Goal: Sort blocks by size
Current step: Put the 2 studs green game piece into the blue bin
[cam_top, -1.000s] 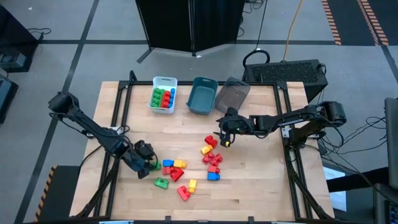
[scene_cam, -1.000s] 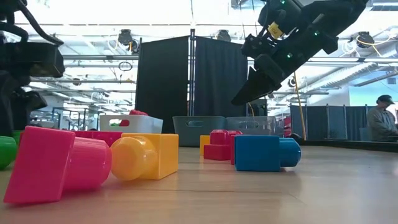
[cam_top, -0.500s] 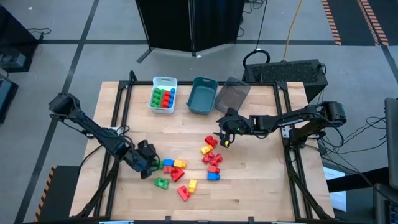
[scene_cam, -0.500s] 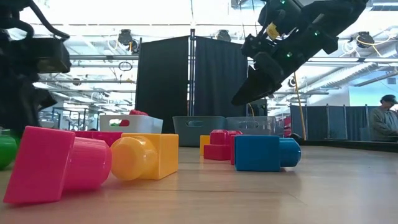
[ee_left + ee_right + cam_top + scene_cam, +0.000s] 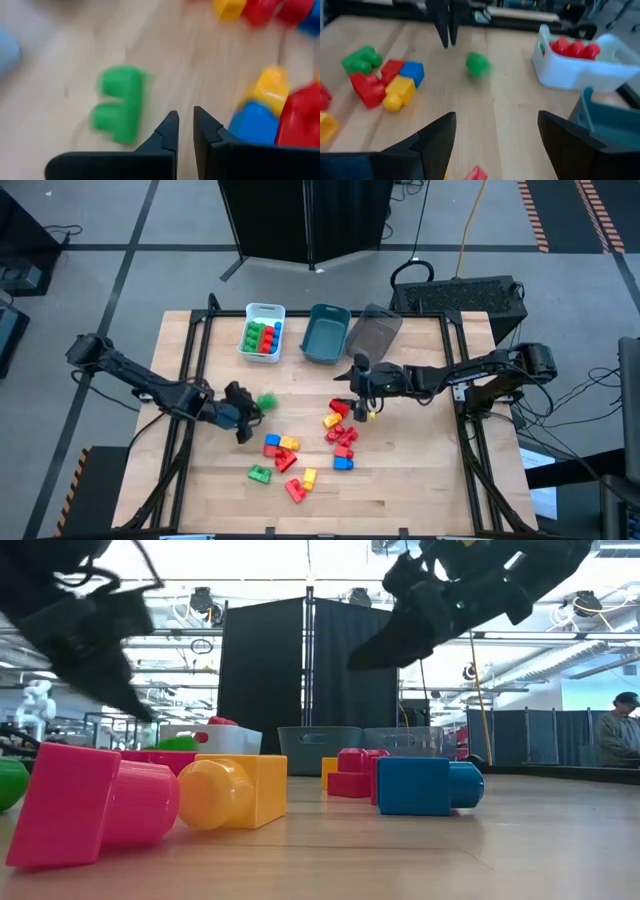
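My left gripper [image 5: 248,408] is shut at the table's left-centre, with nothing between its fingers [image 5: 184,125]. A green block [image 5: 266,400] shows blurred just past the fingertips; in the left wrist view this block [image 5: 117,106] lies beside them, apart. Whether it rests on the wood I cannot tell. More blocks in red, yellow, blue and green lie in a loose group [image 5: 282,452] and a second group [image 5: 343,435]. My right gripper [image 5: 352,392] hangs open above the second group's far end, its fingers [image 5: 437,137] wide apart over bare wood.
Three bins stand in a row at the far edge: a white one [image 5: 249,330] holding red, green and blue blocks, a teal one [image 5: 325,333], and a grey one [image 5: 373,332]. Bare wood lies between the bins and the block groups. A person shows far off [image 5: 615,735].
My left gripper has shut and swung up and toward the far edge. The green block, which lay at its fingertips near the front-left, has gone the same way and now shows blurred just beyond them. My right gripper has tipped up toward level.
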{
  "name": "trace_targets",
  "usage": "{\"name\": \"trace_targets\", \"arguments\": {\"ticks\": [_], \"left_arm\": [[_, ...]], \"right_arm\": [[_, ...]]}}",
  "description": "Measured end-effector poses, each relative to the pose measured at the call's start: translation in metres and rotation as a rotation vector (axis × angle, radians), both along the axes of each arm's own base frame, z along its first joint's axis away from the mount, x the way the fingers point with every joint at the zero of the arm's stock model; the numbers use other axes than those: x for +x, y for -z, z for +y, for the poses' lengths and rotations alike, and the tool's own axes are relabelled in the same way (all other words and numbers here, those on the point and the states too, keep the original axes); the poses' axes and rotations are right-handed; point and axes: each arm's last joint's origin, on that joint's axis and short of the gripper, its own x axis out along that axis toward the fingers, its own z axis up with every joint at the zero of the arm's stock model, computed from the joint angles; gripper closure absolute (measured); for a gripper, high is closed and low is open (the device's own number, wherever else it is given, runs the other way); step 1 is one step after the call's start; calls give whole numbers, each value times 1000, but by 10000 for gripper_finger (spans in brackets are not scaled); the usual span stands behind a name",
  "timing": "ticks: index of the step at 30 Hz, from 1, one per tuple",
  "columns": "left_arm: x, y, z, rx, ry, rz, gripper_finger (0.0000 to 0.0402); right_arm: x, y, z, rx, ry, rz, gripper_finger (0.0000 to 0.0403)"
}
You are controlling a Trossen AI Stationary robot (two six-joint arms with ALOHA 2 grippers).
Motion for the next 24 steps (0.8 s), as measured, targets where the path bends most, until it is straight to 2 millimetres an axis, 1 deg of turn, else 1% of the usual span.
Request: {"name": "trace_targets", "arguments": {"ticks": [5, 8, 11, 15, 17, 20, 22, 24], "left_arm": [[17, -16, 10, 62, 38, -184, 390], [23, -23, 17, 104, 48, -246, 390], [25, -24, 25, 129, 6, -239, 389], [23, -20, 36, 186, -65, -187, 388], [24, -19, 42, 210, -101, -170, 381], [27, -14, 51, 228, -136, -139, 346], [30, -10, 57, 233, -164, -116, 307], [34, -5, 63, 240, -191, -98, 258]], "right_arm": [[2, -5, -1, -105, -38, -42, 136], [2, -5, -2, -116, -33, -49, 136], [2, -5, -4, -111, -24, -48, 136], [2, -5, -6, -90, -8, -42, 136], [2, -5, -7, -85, -4, -43, 136], [1, -5, -9, -85, 1, -43, 136], [1, -5, -10, -76, 9, -44, 136], [1, -5, -11, -66, 15, -45, 136]]}}
